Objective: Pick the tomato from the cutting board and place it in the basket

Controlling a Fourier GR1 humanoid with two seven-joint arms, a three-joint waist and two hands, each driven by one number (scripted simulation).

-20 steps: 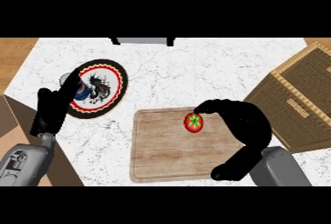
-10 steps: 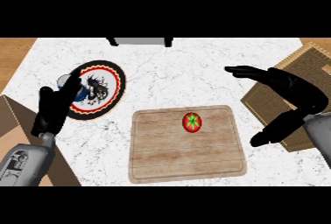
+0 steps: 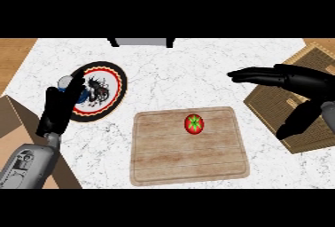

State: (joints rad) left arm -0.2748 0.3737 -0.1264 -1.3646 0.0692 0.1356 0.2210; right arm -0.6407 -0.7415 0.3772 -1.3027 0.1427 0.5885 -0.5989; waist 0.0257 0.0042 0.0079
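- Tomato (image 3: 193,123) sits on board (image 3: 188,148), upper middle, nothing touching it.
- Right hand (image 3: 294,82) over basket (image 3: 302,99), fingers straight, thumb spread, holding nothing.
- Left hand (image 3: 60,106) rests at plate (image 3: 98,91) edge, fingers relaxed, upright.

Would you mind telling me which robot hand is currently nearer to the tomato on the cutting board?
The right robot hand, open, up and to the right of the tomato, over the basket. The left robot hand rests farther away by the plate.
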